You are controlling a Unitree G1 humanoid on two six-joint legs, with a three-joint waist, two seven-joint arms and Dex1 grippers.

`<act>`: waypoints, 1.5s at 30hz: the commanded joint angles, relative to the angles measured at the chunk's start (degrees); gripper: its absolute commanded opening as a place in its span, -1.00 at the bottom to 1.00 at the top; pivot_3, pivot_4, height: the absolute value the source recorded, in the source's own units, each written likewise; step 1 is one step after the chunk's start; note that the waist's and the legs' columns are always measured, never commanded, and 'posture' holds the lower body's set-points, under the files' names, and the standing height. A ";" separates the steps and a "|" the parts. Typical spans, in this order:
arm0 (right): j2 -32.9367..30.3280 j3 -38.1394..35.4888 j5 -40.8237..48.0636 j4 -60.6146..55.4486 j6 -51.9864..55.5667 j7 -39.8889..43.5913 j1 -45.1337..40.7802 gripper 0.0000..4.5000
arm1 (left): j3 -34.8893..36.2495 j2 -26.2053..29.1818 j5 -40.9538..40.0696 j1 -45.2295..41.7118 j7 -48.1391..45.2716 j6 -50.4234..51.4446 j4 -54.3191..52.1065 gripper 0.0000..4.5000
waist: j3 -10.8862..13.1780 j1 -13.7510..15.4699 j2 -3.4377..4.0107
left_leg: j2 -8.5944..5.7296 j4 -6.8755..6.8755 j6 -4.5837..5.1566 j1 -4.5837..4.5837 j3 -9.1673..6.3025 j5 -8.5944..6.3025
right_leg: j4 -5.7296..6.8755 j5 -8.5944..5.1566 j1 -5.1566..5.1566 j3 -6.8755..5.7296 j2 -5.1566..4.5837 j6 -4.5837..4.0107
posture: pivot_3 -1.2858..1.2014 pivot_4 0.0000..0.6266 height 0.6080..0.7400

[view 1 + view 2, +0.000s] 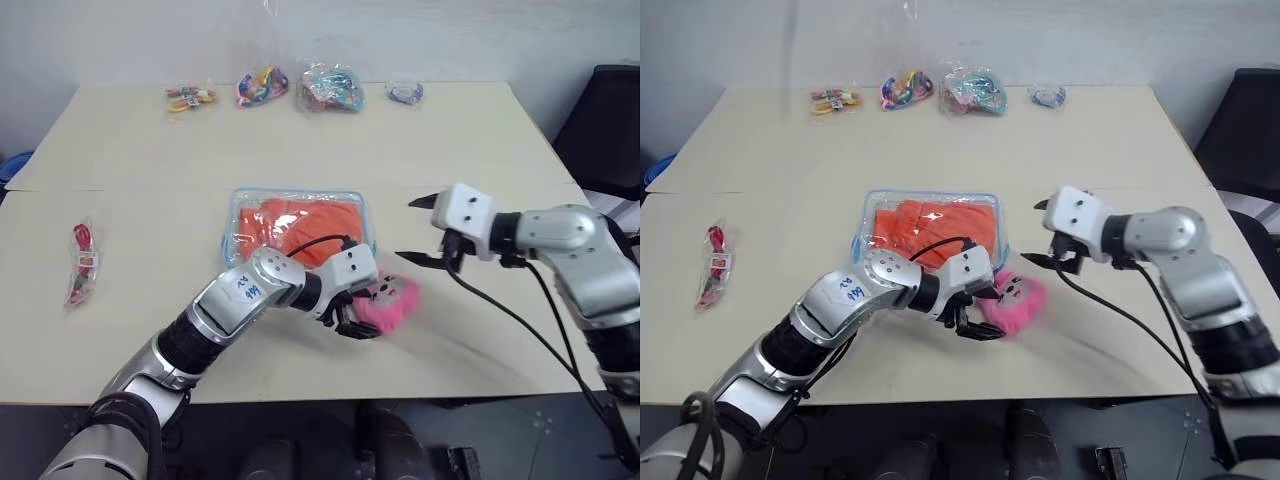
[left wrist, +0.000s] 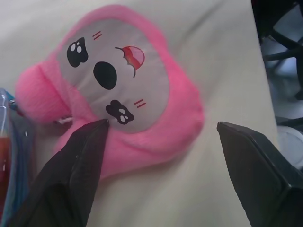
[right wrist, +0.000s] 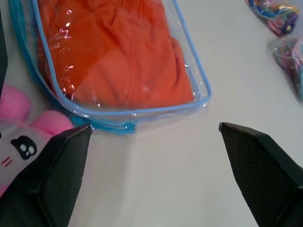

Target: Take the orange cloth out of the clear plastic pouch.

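Beige tabletop is lying under both arms, with the clear plastic pouch (image 1: 300,228) sitting flat at its middle and the orange cloth (image 1: 305,224) lying sealed inside it. I am hovering my left gripper (image 1: 358,322) with jaws spread wide over the pink plush toy (image 1: 388,300) at the pouch's near right corner, gripping nothing. My right gripper (image 1: 424,230) is hanging wide open just right of the pouch. I judge I am in the approach step; next I am needing the zipper edge, though I cannot tell which side it is running along.
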 commanded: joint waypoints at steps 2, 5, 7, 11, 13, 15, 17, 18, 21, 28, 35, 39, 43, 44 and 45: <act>2.43 0.95 -4.06 5.72 -7.83 1.49 -3.60 1.00 | 2.46 1.62 -0.27 1.24 -1.41 -0.08 -1.48 0.04 | 0.01 -0.28 0.01 | 0.02 0.00 -0.01 0.00 0.02 0.01 | 0.00 0.00 -0.01 -0.01 0.00 0.00 | 0.03 -0.52 1.00; 3.26 2.79 -6.82 9.88 -14.81 4.26 -4.68 1.00 | 4.64 4.18 -1.75 1.62 -3.76 0.56 -3.05 -0.40 | 0.01 -0.58 0.02 | 0.06 -0.02 -0.08 0.01 0.00 0.03 | 0.00 0.00 -0.01 -0.06 0.00 0.00 | 0.03 -0.52 1.00; 3.72 3.62 -8.17 12.78 -18.33 5.66 -5.82 1.00 | 6.08 5.43 -2.79 1.63 -5.06 1.15 -3.59 -0.67 | 0.02 -0.94 0.03 | 0.07 -0.02 -0.10 0.01 -0.01 0.04 | 0.00 0.00 -0.02 -0.07 0.00 -0.01 | 0.03 -0.52 1.00; 4.28 4.26 -11.04 19.59 -25.16 7.18 -9.15 1.00 | 6.30 6.37 -2.57 1.06 -6.26 0.56 -3.90 -0.99 | 0.03 -1.43 0.05 | 0.06 -0.01 -0.13 0.00 -0.06 0.05 | 0.00 0.00 -0.01 -0.10 -0.04 -0.01 | 0.03 -0.52 1.00; 4.98 4.21 -10.87 22.26 -27.93 8.69 -10.53 1.00 | 5.61 7.88 -2.13 0.81 -8.03 -0.57 -4.59 -0.99 | 0.04 -1.68 0.06 | 0.06 -0.03 -0.14 -0.01 -0.06 0.05 | 0.01 -0.01 -0.03 -0.11 -0.05 -0.01 | 0.03 -0.52 1.00; 6.25 4.29 -10.83 24.33 -30.26 9.30 -11.53 1.00 | 5.84 9.10 -2.00 0.55 -9.25 -1.30 -4.77 -0.99 | 0.04 -1.87 0.06 | 0.08 -0.06 -0.18 0.00 -0.04 0.06 | 0.01 -0.02 -0.06 -0.11 -0.04 -0.03 | 0.03 -0.52 1.00; 7.54 4.61 -11.50 26.13 -31.66 9.12 -12.38 1.00 | 6.23 9.94 -1.91 0.35 -10.18 -2.01 -4.49 -0.99 | 0.04 -2.16 0.07 | 0.13 -0.07 -0.23 0.01 -0.06 0.07 | 0.01 -0.03 -0.06 -0.13 -0.02 -0.05 | 0.03 -0.52 1.00; 8.30 4.89 -11.89 27.00 -32.48 9.09 -12.68 1.00 | 6.43 10.24 -1.79 0.24 -10.43 -2.30 -4.15 -0.99 | 0.04 -2.18 0.07 | 0.14 -0.07 -0.24 0.01 -0.06 0.07 | 0.02 -0.03 -0.06 -0.13 -0.02 -0.05 | 0.03 -0.52 1.00; 9.80 5.70 -13.16 29.32 -35.63 9.95 -13.16 1.00 | 6.71 10.44 -1.02 0.07 -10.35 -2.97 -3.16 -0.99 | 0.05 -2.13 0.08 | 0.13 -0.06 -0.24 0.00 -0.08 0.07 | 0.02 -0.03 -0.07 -0.13 -0.03 -0.06 | 0.03 -0.52 1.00; 13.09 5.82 -13.47 33.02 -39.74 10.92 -14.66 1.00 | 7.10 9.86 -0.69 0.63 -10.09 -3.08 -3.65 -0.99 | 0.07 -2.42 0.11 | 0.13 -0.06 -0.25 -0.03 -0.11 0.07 | 0.03 -0.03 -0.08 -0.15 -0.04 -0.06 | 0.03 -0.52 1.00; 16.29 4.85 -10.12 35.04 -41.84 14.15 -15.85 0.58 | 7.35 9.05 -0.33 0.84 -9.40 -3.19 -3.43 -1.00 | 0.08 -2.97 0.13 | 0.14 -0.06 -0.25 -0.04 -0.33 0.08 | 0.05 -0.04 -0.10 -0.17 -0.04 -0.07 | 0.03 -0.52 1.00; 17.29 5.42 -10.63 36.07 -43.20 14.72 -15.54 -0.01 | 7.60 8.76 -0.29 0.85 -9.04 -3.02 -3.59 -1.00 | 0.08 -2.98 0.14 | 0.13 -0.06 -0.26 -0.04 -0.64 0.08 | 0.06 -0.04 -0.11 -0.16 -0.04 -0.08 | 0.03 -0.52 1.00; 17.89 5.63 -11.48 36.77 -44.14 14.23 -15.27 -0.47 | 7.85 8.64 -0.28 0.84 -8.88 -3.06 -3.50 -1.00 | 0.09 -2.98 0.15 | 0.13 -0.06 -0.26 -0.04 -0.68 0.08 | 0.07 -0.05 -0.12 -0.16 -0.05 -0.08 | 0.03 -0.52 1.00; 17.98 5.59 -11.45 36.89 -44.28 14.30 -15.13 -0.47 | 7.91 8.61 -0.28 0.84 -8.86 -3.07 -3.45 -1.00 | 0.09 -2.97 0.15 | 0.13 -0.05 -0.26 -0.04 -0.68 0.08 | 0.07 -0.05 -0.12 -0.16 -0.06 -0.08 | 0.03 -0.52 1.00; 18.02 5.60 -11.29 37.03 -44.41 14.70 -14.97 -0.47 | 7.98 8.59 -0.27 0.85 -8.84 -3.10 -3.40 -1.00 | 0.09 -2.97 0.16 | 0.13 -0.05 -0.26 -0.04 -0.69 0.08 | 0.07 -0.05 -0.12 -0.16 -0.06 -0.08 | 0.03 -0.52 1.00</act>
